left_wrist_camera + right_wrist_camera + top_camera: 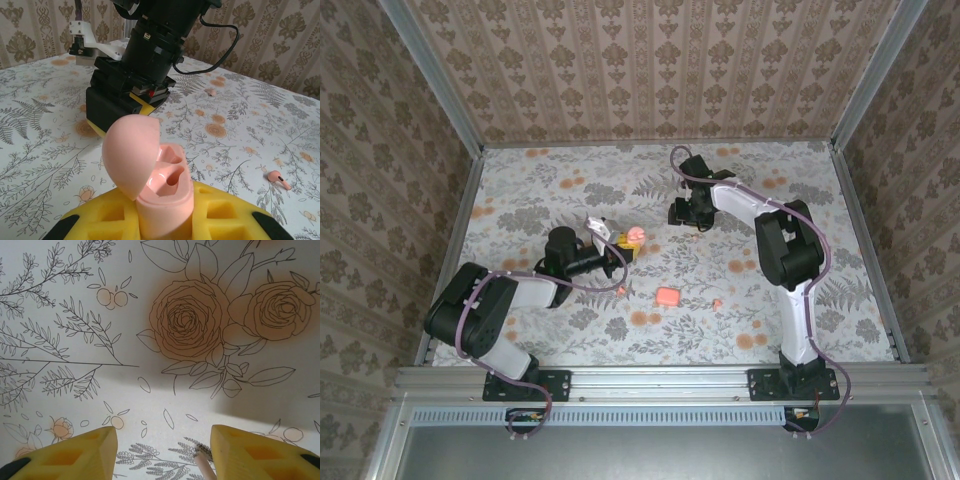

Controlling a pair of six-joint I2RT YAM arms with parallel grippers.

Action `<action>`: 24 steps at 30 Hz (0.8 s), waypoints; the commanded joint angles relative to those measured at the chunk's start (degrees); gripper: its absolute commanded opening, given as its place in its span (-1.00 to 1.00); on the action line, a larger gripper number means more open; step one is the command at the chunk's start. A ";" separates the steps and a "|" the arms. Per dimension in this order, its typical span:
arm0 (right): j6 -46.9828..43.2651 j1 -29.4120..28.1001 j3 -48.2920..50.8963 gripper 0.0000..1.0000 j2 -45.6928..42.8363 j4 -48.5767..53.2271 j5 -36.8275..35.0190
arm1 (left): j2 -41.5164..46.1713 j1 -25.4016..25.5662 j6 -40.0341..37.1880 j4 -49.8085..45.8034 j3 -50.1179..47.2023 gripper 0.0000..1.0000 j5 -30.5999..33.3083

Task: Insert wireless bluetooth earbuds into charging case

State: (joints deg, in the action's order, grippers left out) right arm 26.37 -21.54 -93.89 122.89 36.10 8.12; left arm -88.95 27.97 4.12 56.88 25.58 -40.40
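The left gripper (165, 220) is clamped on the charging case (167, 197), its yellow fingers (107, 220) pressing the case's lower body from both sides. The case stands upright in that grip. Its lid (131, 155) is swung open and leans up to the gripper's left, so the mouth faces up and forward. Both sockets (172, 175) inside are empty.

Ahead and to the right of this gripper, one earbud (279, 180) lies on its side on the flowered table (45, 150), well apart from the case. Its bulb is toward the case and its stem points away to the right.

From above, a flat salmon-pink square piece (667, 296) lies on the gripper's right side, with a tiny coral nub (717, 302) near it.

Farther ahead the right gripper (692, 212) hangs low over the table in line with the open case. Its fingers (87, 452) stand apart over the printed roses. A pale thin stem (202, 465) shows between them, close to one finger, and I cannot tell what it is.

Beyond that sits another small pink speck (212, 92), too small to make out.
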 commanded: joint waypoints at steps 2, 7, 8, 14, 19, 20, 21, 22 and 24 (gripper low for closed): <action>1.15 -0.29 -2.10 0.00 1.63 2.68 1.43 | -0.88 -0.83 -0.60 -0.35 1.83 -0.66 1.84; 0.97 -0.28 -2.32 -0.04 1.83 4.19 2.63 | -1.51 -1.51 -0.56 -0.43 2.87 -0.67 3.22; 0.93 -0.30 -2.19 -0.05 1.80 4.43 2.93 | -1.66 -1.51 -0.39 -0.46 3.12 -0.66 3.22; -0.09 -0.48 -2.01 -0.10 1.83 6.00 5.15 | -2.01 -3.38 -0.05 -0.80 4.45 -0.67 4.98; -1.10 -0.97 -2.24 -0.17 1.96 7.77 7.11 | -2.70 -3.79 -0.08 -1.67 5.61 -0.66 4.30; -1.46 -1.14 -2.20 -0.17 1.98 8.29 7.31 | -2.78 -3.88 -0.02 -1.85 5.77 -0.66 4.24; -1.83 -1.30 -2.19 -0.18 1.95 8.67 7.55 | -2.74 -3.95 -0.04 -1.92 5.77 -0.66 4.19; -2.47 -1.58 -2.22 -0.19 1.83 8.94 7.99 | -2.73 -4.08 -0.05 -2.08 5.89 -0.66 4.11; -3.42 -2.00 -2.35 -0.20 1.65 9.98 8.16 | -2.81 -4.15 -0.13 -2.34 6.05 -0.66 4.02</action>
State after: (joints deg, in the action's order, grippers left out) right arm 24.95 -22.72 -94.85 124.16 42.30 14.31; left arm -91.13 24.27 4.12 55.24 29.82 -35.94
